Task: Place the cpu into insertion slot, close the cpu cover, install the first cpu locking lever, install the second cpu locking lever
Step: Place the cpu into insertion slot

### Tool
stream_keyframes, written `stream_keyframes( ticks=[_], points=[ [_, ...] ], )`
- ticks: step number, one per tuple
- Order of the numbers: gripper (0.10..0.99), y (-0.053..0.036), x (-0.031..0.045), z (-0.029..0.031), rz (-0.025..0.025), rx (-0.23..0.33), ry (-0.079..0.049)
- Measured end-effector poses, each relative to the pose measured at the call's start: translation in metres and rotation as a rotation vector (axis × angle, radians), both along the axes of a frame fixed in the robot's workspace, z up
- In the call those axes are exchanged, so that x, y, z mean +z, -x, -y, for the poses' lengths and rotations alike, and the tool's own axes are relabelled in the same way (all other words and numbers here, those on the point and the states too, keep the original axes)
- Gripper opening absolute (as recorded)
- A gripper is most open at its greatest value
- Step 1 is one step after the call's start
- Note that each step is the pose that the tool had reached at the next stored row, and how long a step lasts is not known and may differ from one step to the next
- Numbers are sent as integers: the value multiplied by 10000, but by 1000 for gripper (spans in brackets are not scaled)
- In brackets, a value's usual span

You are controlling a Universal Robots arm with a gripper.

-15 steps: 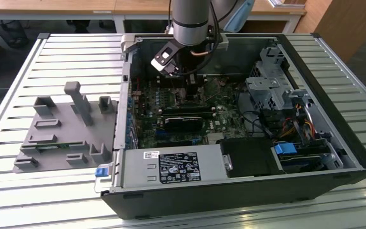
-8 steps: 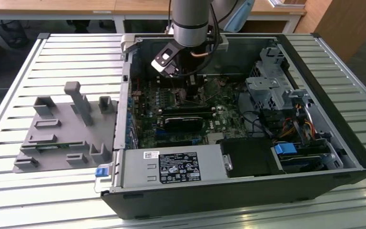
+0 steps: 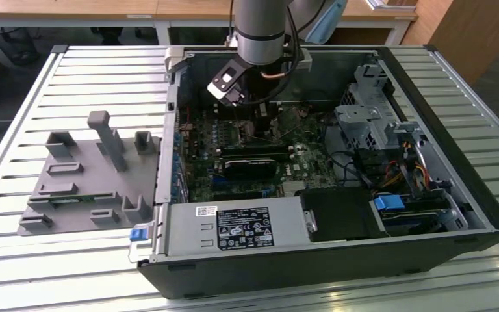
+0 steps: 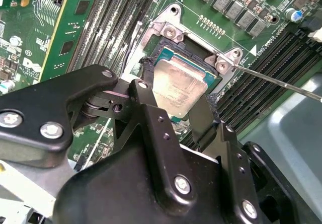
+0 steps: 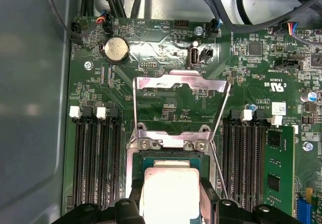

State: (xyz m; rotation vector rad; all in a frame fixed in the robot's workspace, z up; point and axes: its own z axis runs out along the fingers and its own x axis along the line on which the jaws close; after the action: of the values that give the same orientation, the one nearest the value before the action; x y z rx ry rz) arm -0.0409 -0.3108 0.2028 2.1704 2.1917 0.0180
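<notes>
My gripper [image 4: 179,88] is shut on the cpu [image 4: 176,80], a square chip with a silvery top, one black finger [image 4: 143,90] against each of two opposite edges. The chip sits level at the insertion slot [image 5: 171,157], whose teal edge and metal frame [image 4: 171,30] show around it; I cannot tell whether it is fully seated. In the first wrist view the cpu [image 5: 171,191] lies between my fingertips [image 5: 209,199], and the cpu cover [image 5: 181,81] stands swung up and open beyond the slot. Two thin wire levers [image 5: 135,103] are raised beside it. In the exterior view my gripper [image 3: 247,125] reaches down into the open computer case.
Black memory slots [image 5: 93,158] flank the socket on both sides. The case [image 3: 319,273] holds a power supply [image 3: 232,227], a drive cage [image 3: 366,123] and cables. A grey fixture [image 3: 85,182] stands on the slatted table at the exterior view's left.
</notes>
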Motion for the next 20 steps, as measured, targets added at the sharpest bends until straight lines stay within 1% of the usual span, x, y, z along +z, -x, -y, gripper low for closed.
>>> stream_keyframes(
  ticks=[14, 20],
  points=[
    [525, -1, -65, 0, 0, 1, 2],
    [525, 0, -75, 0, -1, 1, 1]
  ],
)
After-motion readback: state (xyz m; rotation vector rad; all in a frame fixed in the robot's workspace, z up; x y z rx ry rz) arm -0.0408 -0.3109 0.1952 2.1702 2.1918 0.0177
